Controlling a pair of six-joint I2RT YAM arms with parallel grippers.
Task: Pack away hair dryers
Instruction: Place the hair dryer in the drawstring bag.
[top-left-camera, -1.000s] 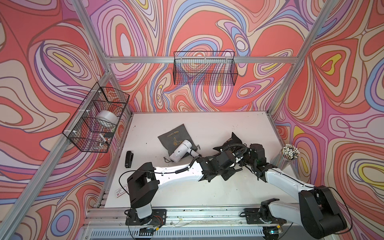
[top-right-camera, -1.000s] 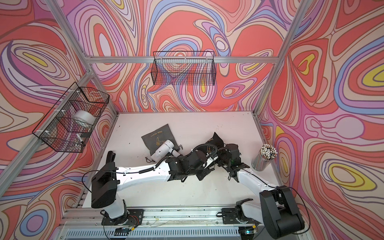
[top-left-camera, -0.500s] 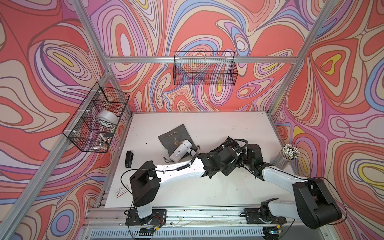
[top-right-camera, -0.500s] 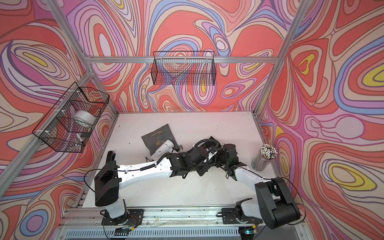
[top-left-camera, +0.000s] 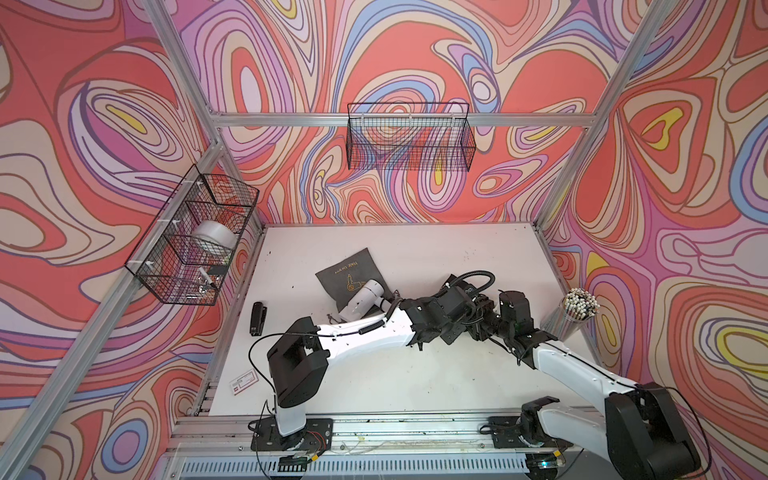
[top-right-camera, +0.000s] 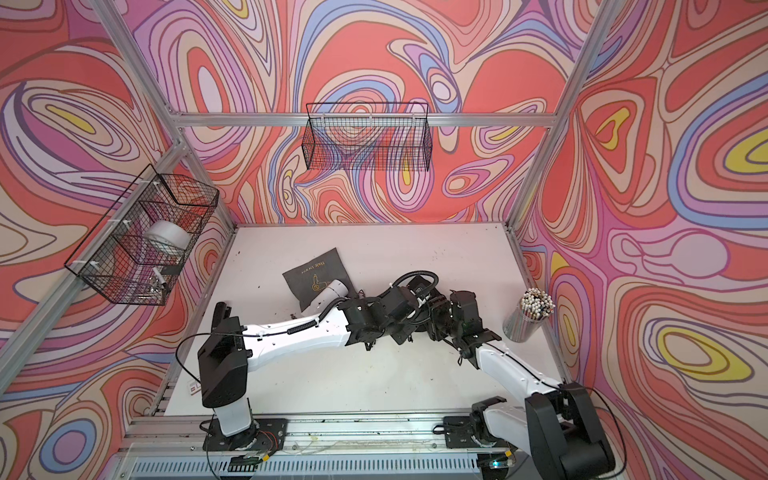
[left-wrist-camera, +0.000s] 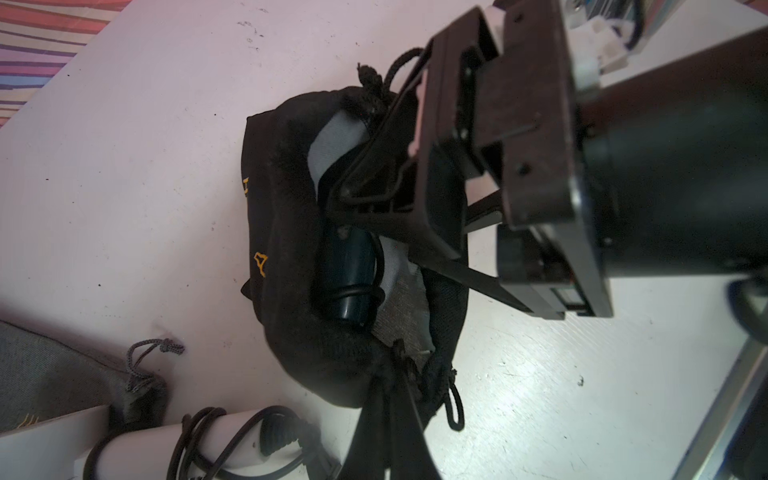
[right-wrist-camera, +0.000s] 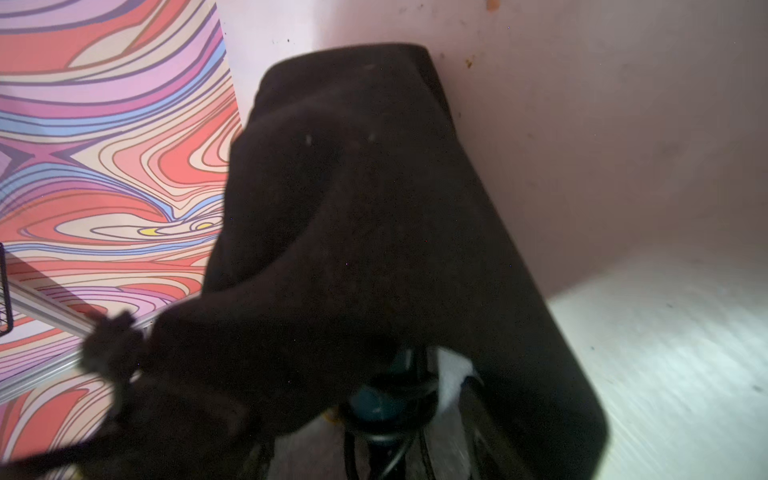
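At black pouch (left-wrist-camera: 282, 232) rim: left pincer (left-wrist-camera: 395, 386) pressed together on fabric beside drawstring (left-wrist-camera: 455, 407). Right pincer (left-wrist-camera: 374, 224) at same pouch mouth, jaws looking spread, gripping nothing. Teal dryer (left-wrist-camera: 347, 270) inside black pouch, cord (left-wrist-camera: 376, 266) looped round it. White dryer (top-left-camera: 363, 297) near black pouch, lying on grey pouch (top-left-camera: 345, 274), unpacked. Likely handling: hard glossy shell, slippery, fairly light; loose cord may snag; best hold across barrel or handle. Scuffed white tabletop (top-left-camera: 436, 374) beneath black pouch; swirl-patterned walls (top-left-camera: 665, 166) around, wire basket (top-left-camera: 409, 137) beyond.
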